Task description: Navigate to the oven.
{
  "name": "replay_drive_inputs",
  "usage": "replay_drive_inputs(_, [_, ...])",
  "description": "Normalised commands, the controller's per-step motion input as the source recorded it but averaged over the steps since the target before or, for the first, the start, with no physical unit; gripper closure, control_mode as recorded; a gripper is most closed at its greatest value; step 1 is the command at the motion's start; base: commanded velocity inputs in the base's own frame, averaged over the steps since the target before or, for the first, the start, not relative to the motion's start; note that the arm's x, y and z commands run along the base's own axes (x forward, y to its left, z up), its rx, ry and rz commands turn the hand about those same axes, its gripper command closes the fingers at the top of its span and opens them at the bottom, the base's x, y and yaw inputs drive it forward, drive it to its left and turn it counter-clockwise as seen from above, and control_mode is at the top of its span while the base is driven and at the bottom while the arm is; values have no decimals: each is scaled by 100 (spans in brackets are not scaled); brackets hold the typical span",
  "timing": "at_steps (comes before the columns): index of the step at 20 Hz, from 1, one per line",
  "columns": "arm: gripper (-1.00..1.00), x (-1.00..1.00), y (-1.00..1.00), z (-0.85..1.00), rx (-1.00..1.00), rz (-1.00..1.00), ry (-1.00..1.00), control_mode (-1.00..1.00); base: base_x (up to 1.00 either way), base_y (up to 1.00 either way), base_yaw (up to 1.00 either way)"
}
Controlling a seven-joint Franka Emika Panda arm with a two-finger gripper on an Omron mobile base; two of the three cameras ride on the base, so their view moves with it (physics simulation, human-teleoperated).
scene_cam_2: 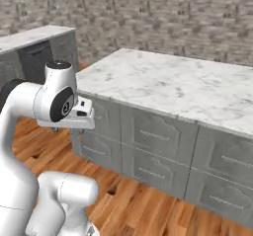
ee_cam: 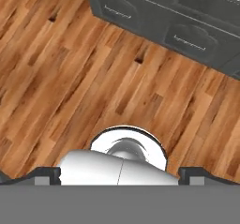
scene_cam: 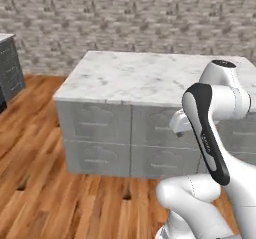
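Observation:
The oven is out of view. My gripper (ee_cam: 119, 176) hangs folded close to the arm and points down at the wooden floor (ee_cam: 70, 78). Its two dark fingertips (ee_cam: 47, 174) stand far apart at the bottom corners of the hand view with nothing between them, so it is open. From the base, the hand (scene_cam: 179, 127) sits in front of the island's drawers, and it appears again at the left (scene_cam_2: 66, 127).
A kitchen island with a white marble top (scene_cam: 145, 75) and grey drawer fronts (scene_cam_2: 153, 136) stands straight ahead. A grey cabinet (scene_cam: 10, 68) is at the far left. Another counter with a dark front panel (scene_cam_2: 34, 57) lies left of the island. A stone wall (scene_cam: 125, 18) runs behind.

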Motion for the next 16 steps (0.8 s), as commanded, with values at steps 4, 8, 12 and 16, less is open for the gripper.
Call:
replay_drive_inputs(4, [-100, 0, 0, 0, 0, 0, 0, 100, 0, 0, -100])
replay_drive_inputs(8, [-100, 0, 0, 0, 0, 0, 0, 100, 0, 0, -100])
replay_drive_inputs(12, [-100, 0, 0, 0, 0, 0, 0, 100, 0, 0, -100])
replay_drive_inputs(16, [-100, 0, 0, 0, 0, 0, 0, 100, 0, 0, -100])
